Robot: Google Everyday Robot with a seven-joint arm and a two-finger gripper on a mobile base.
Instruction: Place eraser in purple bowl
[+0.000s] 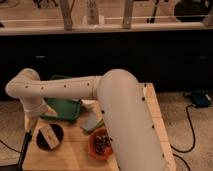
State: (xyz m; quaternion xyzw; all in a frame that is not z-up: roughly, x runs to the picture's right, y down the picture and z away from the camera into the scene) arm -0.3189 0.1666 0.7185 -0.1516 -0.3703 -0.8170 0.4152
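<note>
The purple bowl [58, 143], very dark and round, sits at the front left of the wooden table [152, 117]. The eraser [47, 133], a small pale cream block with a faint reddish mark, lies inside the bowl. My white arm [120, 115] reaches across the table to the left and bends down. The gripper [30, 124] hangs at its end, just left of and slightly above the bowl, close to the eraser. It does not touch the eraser.
An orange bowl [95, 150] with dark round pieces stands at the front centre. A flat grey-and-green slab [92, 123] lies behind it. A green tray [62, 108] sits at the back left. A dark counter and a cable [192, 125] lie beyond the table.
</note>
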